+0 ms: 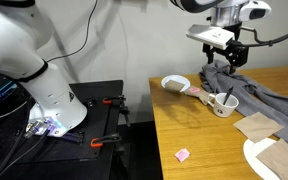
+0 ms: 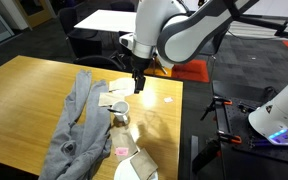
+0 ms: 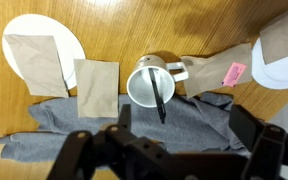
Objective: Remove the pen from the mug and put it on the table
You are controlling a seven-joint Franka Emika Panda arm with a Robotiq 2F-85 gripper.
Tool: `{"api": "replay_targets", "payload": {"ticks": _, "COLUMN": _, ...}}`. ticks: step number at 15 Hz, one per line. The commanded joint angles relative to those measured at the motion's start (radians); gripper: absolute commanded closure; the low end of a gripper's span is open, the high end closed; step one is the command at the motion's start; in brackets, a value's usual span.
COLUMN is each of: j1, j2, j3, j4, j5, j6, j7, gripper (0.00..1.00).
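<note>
— What's lying right under the jaws?
— A crumpled grey cloth (image 3: 199, 112). In the wrist view it spreads out to both sides of them.
— And beyond it?
— A brown paper square (image 3: 96, 88) just past the cloth. A second paper square (image 3: 34, 60) sits on a white plate (image 3: 72, 38), further off to the left of the jaws.
— On their right?
— A pink scrap (image 3: 234, 73), just beside a shallow white bowl (image 3: 279, 76).
— Anything further out?
— A black bench (image 1: 89, 115) with red clamps (image 1: 112, 100), well apart from the jaws. Another pink scrap (image 1: 182, 154) lies alone, between the bench and the jaws.
</note>
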Motion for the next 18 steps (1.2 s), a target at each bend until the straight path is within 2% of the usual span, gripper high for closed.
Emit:
{"api": "replay_targets", "payload": {"ticks": 1, "j1": -0.016, "j2": 0.022, "j3": 0.022, "j4": 0.016, "j5": 0.021, "j6": 0.019, "j7": -0.045, "gripper": 0.0}}
{"api": "replay_targets", "payload": {"ticks": 5, "j1": -0.019, "j2": 0.082, "j3": 0.037, "j4": 0.046, "j5": -0.005, "j6": 0.087, "j7": -0.118, "gripper": 0.0}}
{"api": "replay_targets", "payload": {"ticks": 11, "j1": -0.075, "j2": 0.2, "j3": 0.112, "j4": 0.098, "j5": -0.011, "j6": 0.194, "j7": -0.267, "gripper": 0.0}}
{"api": "replay_targets", "payload": {"ticks": 18, "j1": -0.093, "j2": 0.331, "j3": 0.118, "j4": 0.19, "j5": -0.065, "j6": 0.214, "j7": -0.269, "gripper": 0.0}}
